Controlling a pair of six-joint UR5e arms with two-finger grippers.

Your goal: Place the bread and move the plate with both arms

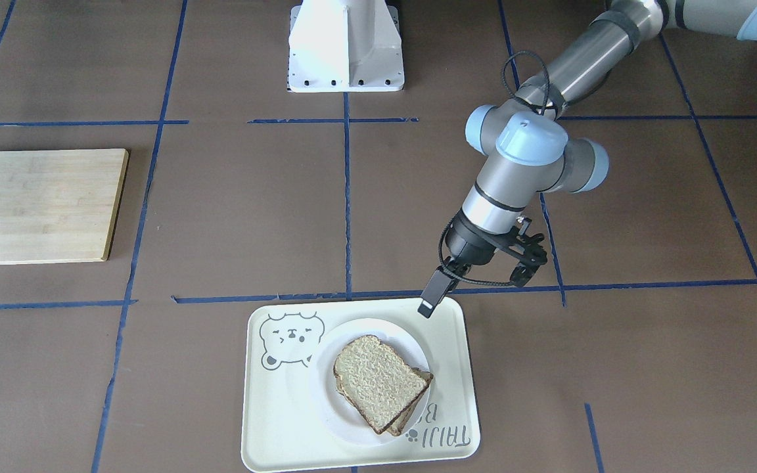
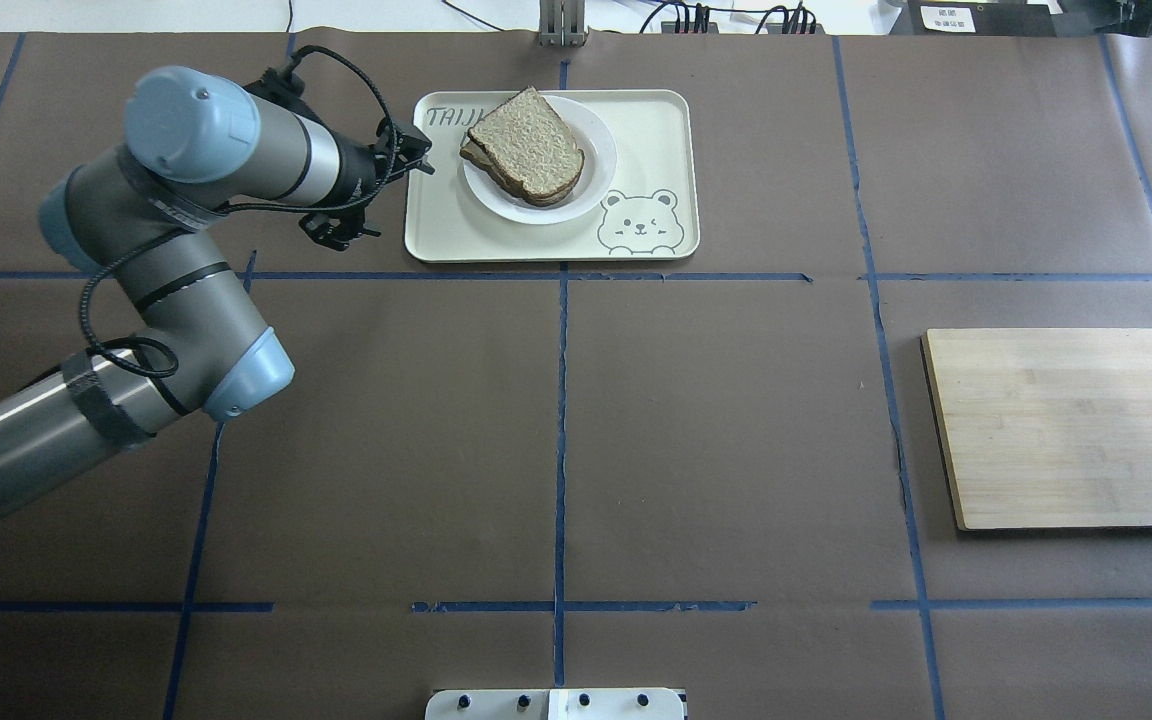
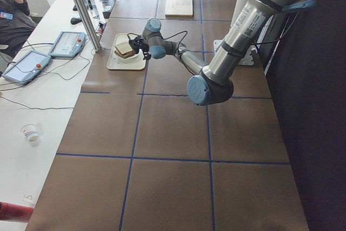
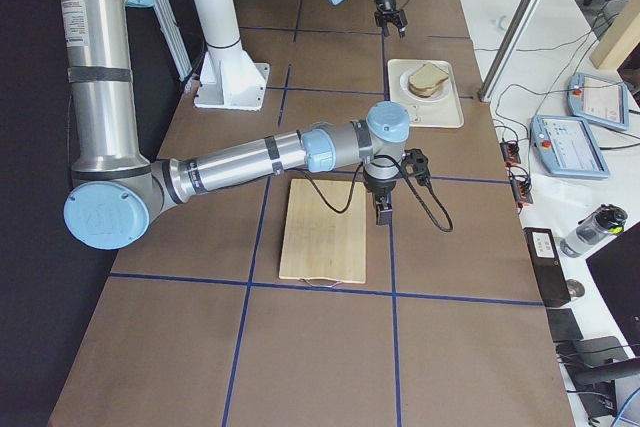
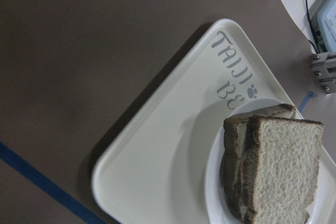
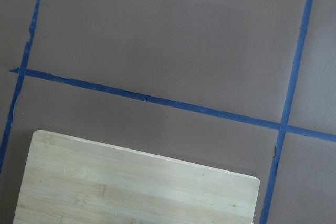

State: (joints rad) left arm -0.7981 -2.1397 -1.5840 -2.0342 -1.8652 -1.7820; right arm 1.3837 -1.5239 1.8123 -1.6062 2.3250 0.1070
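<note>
From my remote station I see the plain slice of pale bread with a dark brown crust [image 1: 378, 378] lying on top of another slice, on the small round white plate [image 1: 378, 326]. The plate sits on the cream rectangular tray with a bear drawing [image 1: 273, 407], on the side of the tray away from the bear. The tray rests on the brown paper-covered surface marked with blue tape lines [image 1: 221, 217], at its far edge from the robot. The silver-grey left arm [image 2: 186, 290] reaches across to the tray, and its black left gripper [image 1: 428, 303] hangs over the tray's rim at the corner on the robot's left, near the plate but apart from both plate and bread. Both dark fingers show in the front view, spread wide apart, so this gripper is open. The right arm [image 4: 240, 162] is raised and bent at the elbow. Its right gripper [image 4: 383, 212] points down high over the edge of the pale bamboo cutting board [image 4: 322, 232], well apart from the tray. I see that gripper only from the side, so I cannot tell whether it is spread or pressed together.
</note>
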